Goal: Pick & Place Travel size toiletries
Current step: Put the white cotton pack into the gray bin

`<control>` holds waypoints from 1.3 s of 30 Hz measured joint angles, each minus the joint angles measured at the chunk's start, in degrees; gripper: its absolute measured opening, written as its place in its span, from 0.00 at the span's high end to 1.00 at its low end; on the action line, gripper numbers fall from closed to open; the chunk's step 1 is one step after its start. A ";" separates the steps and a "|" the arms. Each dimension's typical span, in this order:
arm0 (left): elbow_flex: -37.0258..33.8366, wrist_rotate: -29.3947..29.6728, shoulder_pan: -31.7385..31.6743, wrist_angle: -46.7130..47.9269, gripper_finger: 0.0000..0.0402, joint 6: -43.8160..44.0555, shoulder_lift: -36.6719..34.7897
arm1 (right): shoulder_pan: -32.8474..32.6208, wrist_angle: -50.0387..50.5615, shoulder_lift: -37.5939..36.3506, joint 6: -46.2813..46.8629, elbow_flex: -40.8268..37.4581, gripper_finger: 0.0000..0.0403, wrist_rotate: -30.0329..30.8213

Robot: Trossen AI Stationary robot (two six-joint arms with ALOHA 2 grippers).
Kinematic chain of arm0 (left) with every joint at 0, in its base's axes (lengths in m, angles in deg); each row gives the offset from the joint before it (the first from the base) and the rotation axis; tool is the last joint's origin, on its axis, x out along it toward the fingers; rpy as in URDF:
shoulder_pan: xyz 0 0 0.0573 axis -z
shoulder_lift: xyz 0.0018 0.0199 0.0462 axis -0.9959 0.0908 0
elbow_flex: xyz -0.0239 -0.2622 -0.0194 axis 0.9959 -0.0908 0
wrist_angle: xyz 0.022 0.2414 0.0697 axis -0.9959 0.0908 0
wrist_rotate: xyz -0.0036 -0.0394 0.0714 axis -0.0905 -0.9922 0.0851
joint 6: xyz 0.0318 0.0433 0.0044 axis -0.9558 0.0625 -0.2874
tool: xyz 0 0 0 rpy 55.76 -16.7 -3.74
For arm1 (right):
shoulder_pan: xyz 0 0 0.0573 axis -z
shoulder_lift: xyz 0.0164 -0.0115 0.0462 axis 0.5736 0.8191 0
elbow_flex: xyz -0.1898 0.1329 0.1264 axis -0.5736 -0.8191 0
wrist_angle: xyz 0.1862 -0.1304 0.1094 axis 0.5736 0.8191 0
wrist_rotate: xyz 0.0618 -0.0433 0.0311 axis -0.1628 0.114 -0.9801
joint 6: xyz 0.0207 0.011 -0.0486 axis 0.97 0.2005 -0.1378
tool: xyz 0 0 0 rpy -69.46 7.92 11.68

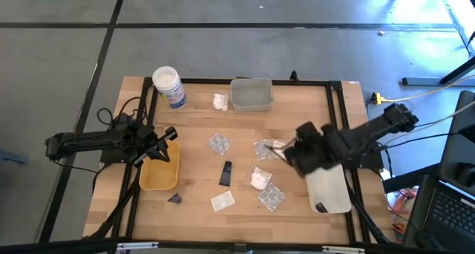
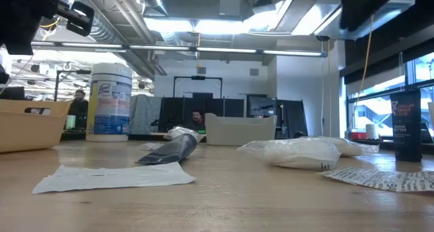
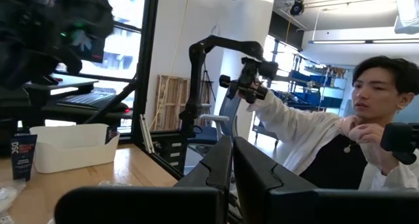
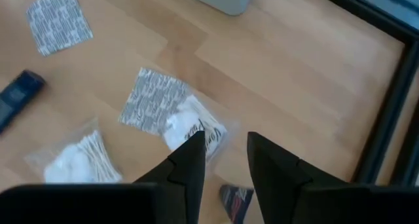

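Toiletries scattered mid-table; right gripper poised to pick.

At frame left the left gripper (image 1: 169, 133) is held closed and empty above the yellow plastic tray (image 1: 159, 172), apparently parked out of the way. Across the wooden table (image 1: 297, 124) lie the travel size toiletries: a printed clear blister pack (image 1: 220, 142), a dark tube (image 1: 225, 173). At centre right the right gripper (image 4: 221, 160) is raised, partly open and empty, over a crinkly clear packet of white contents (image 4: 194, 128).

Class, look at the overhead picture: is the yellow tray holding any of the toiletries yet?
No. The yellow tray shows only its bare floor, while the toiletries, such as the dark tube, lie on the table.
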 joint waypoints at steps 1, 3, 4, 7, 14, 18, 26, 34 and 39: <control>-0.02 0.01 0.00 0.00 0.97 0.01 0.01 | 1.87 -1.12 -0.36 -2.07 0.00 0.71 -0.61; -0.02 0.00 0.00 0.00 0.97 0.01 0.01 | 5.80 -3.68 -0.94 -6.46 0.00 0.71 -2.23; -0.02 0.00 0.00 0.00 0.97 0.00 0.02 | 7.62 -4.83 -1.07 -8.43 0.00 0.71 -3.03; -0.01 0.00 0.00 0.00 0.97 0.01 0.00 | 13.01 -7.65 -1.13 -13.47 0.00 0.72 -5.68; 0.00 0.02 0.00 0.00 0.97 0.01 0.01 | 22.16 -10.21 -0.43 -18.81 -0.77 0.72 -11.01; -0.02 0.00 0.00 0.02 0.97 -0.01 0.00 | 25.00 -14.28 -0.32 -21.03 -4.59 0.72 -14.90; 0.00 0.00 0.00 0.00 0.97 0.01 0.00 | 29.01 -16.75 -0.30 -22.51 -14.98 0.71 -22.21; 0.00 0.00 0.00 0.00 0.97 0.01 0.00 | 30.62 -25.99 -0.32 -25.32 -21.45 0.68 -27.12; -0.02 0.00 0.00 0.02 0.97 0.01 0.02 | 32.37 -28.13 -0.32 -26.23 -24.49 0.65 -29.35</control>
